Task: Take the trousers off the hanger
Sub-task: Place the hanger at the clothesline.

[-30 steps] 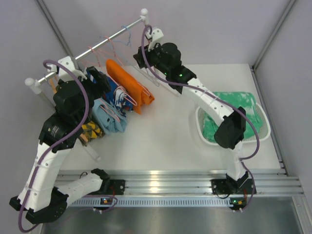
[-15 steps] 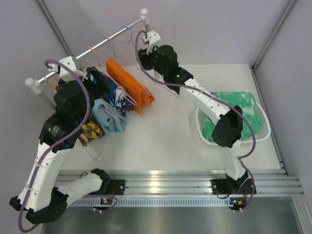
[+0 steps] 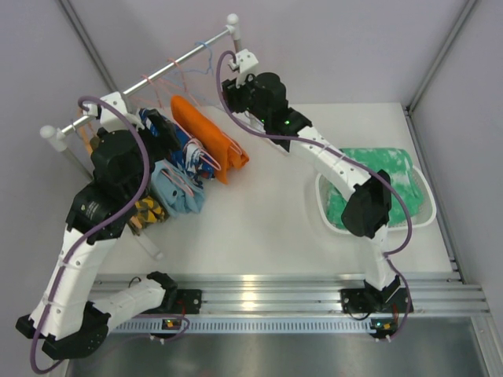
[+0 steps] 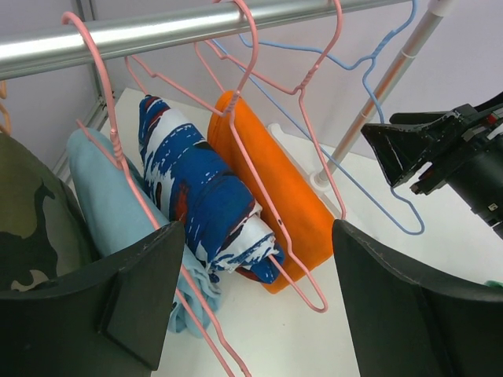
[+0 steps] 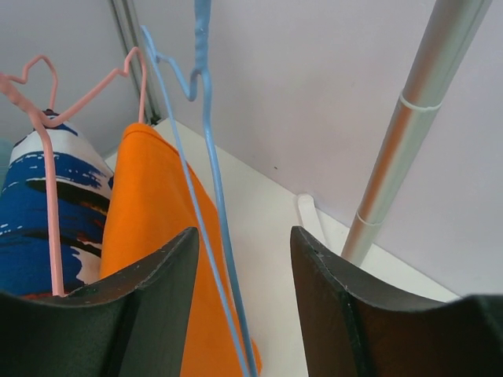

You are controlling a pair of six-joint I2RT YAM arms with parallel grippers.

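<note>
Main risk as I see it: the right fingers [image 5: 149,306] sit at the far end of the rail [image 4: 157,31], and the bare blue hanger [image 5: 202,39] runs down through the gap between them. If I close here I probably pinch wire, not cloth. That could drag the blue hanger along the rail or unhook it, and it looks crossed with the pink hanger [image 4: 301,90] carrying the orange trousers [image 5: 149,204], so one tug may move both.

Second risk: the upright post [image 5: 409,126] is just right of these fingers. A sideways swing could knock it and shake the whole rack.

Third: both arms are aimed at the same stretch of rail, and the right arm's head shows at the right edge of the left wrist view. Pushing either one in could make them clash.

Right fingers: about half open, holding nothing. I cannot tell whether the blue wire touches either pad.

Left fingers [image 4: 118,306]: spread wide, empty, touching nothing, facing the hung clothes from the near left.

Trousers: orange, blue-and-white patterned trousers [image 4: 196,181], light blue trousers [image 4: 102,196] and camouflage trousers [image 4: 31,220] all hang folded over hangers on the rail, orange farthest right, camouflage nearest the left arm. The mint green trousers [image 3: 377,188] lie in the white basket [image 3: 319,196] on the right of the counter [image 3: 267,212], off their hanger.
</note>
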